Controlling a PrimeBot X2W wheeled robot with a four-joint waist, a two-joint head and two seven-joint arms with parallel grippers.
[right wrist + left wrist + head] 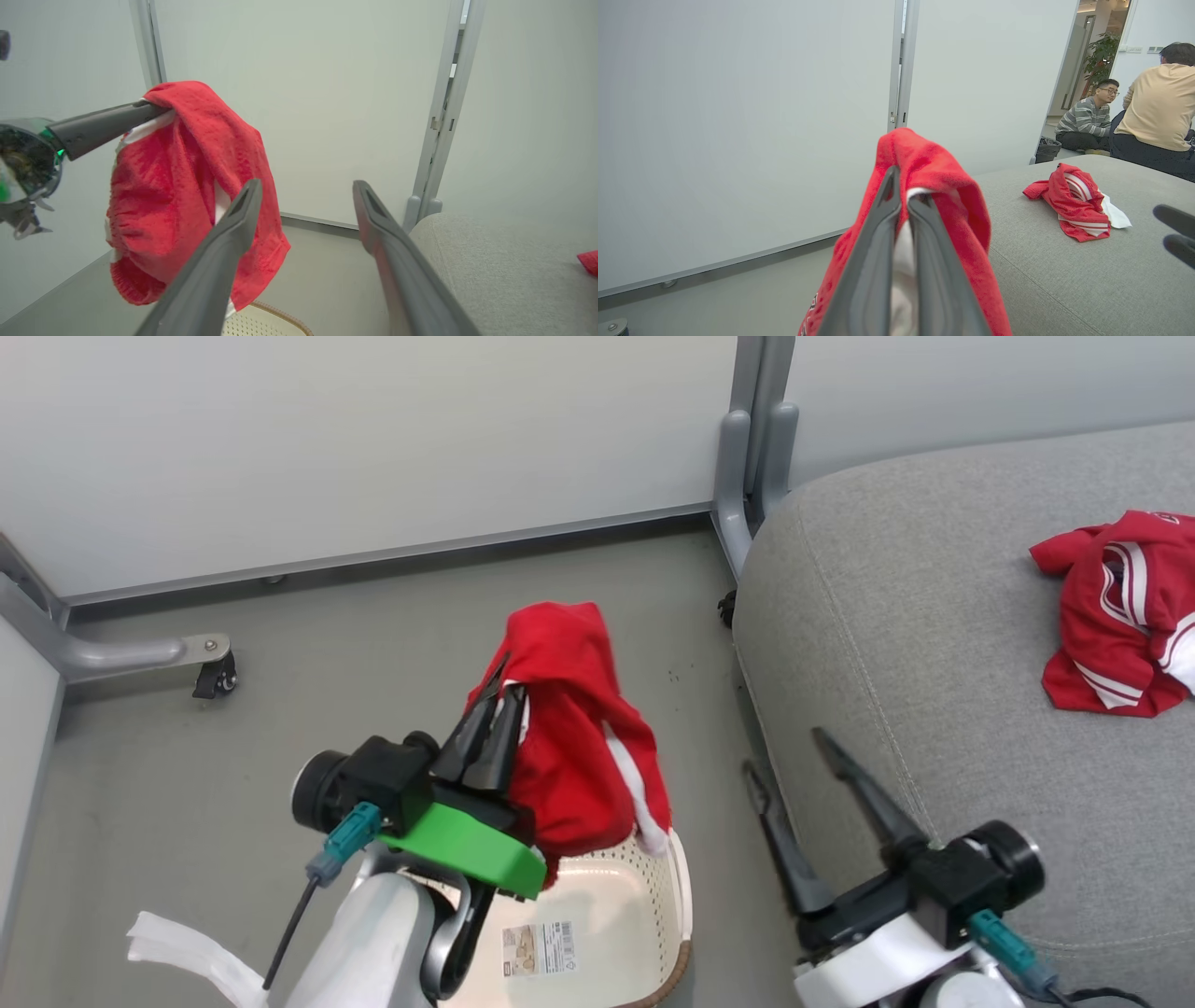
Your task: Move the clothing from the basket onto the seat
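Where it hangs above the basket (680,896), left gripper (509,679): fingers pressed together, pinching the red garment (569,737).
red garment: lifted, draped down over the basket's far end.
right gripper (786,751): fingers spread apart, beside the seat (934,691) edge.
second garment (1116,616): crumpled on the seat, well apart from both grippers.
basket: on the floor (280,784), near the seat.
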